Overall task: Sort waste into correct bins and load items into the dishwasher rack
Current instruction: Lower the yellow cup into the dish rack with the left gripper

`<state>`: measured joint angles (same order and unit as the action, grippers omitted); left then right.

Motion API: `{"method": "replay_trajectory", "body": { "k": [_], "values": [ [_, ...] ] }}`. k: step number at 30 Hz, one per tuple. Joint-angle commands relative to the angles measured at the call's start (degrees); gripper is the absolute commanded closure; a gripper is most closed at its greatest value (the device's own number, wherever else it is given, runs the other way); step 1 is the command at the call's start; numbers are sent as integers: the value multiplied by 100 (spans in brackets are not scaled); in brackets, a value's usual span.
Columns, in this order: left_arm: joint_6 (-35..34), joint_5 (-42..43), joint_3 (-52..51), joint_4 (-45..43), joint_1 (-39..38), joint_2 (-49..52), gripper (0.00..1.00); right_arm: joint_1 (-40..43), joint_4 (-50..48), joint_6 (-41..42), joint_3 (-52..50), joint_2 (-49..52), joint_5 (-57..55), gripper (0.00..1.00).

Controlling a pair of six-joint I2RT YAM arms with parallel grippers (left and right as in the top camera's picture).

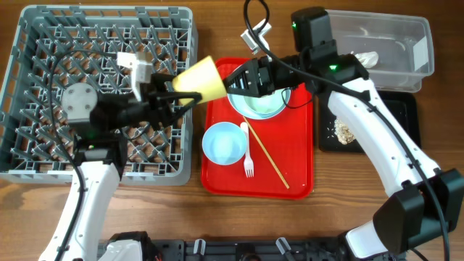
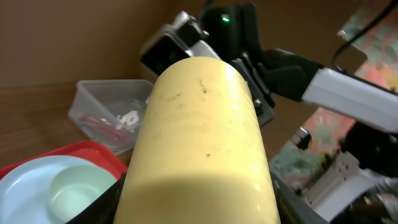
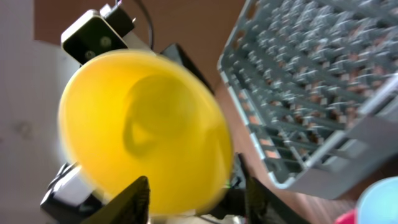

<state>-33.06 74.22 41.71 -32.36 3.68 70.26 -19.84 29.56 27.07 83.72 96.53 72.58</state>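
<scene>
Gripping yellow cup sideways with left gripper over rack's right edge, beside red tray; right gripper parted at rim, empty.

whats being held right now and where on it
The yellow cup, in the air: left fingers clamp its narrow base end; right fingers flank its wide rim, grip there unclear.
</scene>
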Motion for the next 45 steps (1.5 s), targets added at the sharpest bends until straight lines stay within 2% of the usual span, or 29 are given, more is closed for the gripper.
{"method": "replay_trajectory", "body": {
  "k": [1, 4, 5, 6, 8, 15, 18, 22, 25, 31, 40, 45],
  "values": [
    [505, -109, 63, 446, 361, 15, 69, 291, 2, 7, 42, 11, -673, 45],
    [931, -538, 63, 1137, 542, 15, 76, 579, 59, -15, 42, 11, -1165, 45],
    [1145, -951, 63, 1547, 625, 15, 83, 723, 179, -118, 42, 11, -1390, 45],
    [1187, -1342, 63, 1812, 675, 15, 96, 815, 348, -247, 42, 9, -1552, 45],
    [1191, -1878, 63, 2129, 748, 15, 96, 940, 695, -494, 44, 9, -1869, 45],
    [1340, -3491, 133, 3185, 785, -387, 96, 1279, 2214, -1357, 44, -258, -4227, 46],
    [1687, -4540, 575, 4756, 785, -761, 96, 1499, 2549, -1515, 48, -614, -5036, 46],
    [1790, -5761, 1469, 6701, 785, -925, 96, 1768, 2776, -1513, 48, -946, -5333, 46],
    [1790, -6041, 1912, 7573, 785, -879, 96, 1860, 2935, -1513, 48, -1019, -5337, 46],
    [1790, -6625, 1921, 8131, 785, -398, 96, 1864, 3051, -1515, 48, -1012, -5718, 46],
    [1788, -6859, 1921, 7696, 785, 1034, 96, 1862, 3073, -1510, 48, -1012, -5716, 46],
    [1790, -7141, 1921, 7672, 785, 1438, 96, 1862, 3093, -1508, 48, -1012, -5716, 46]
  ]
}}
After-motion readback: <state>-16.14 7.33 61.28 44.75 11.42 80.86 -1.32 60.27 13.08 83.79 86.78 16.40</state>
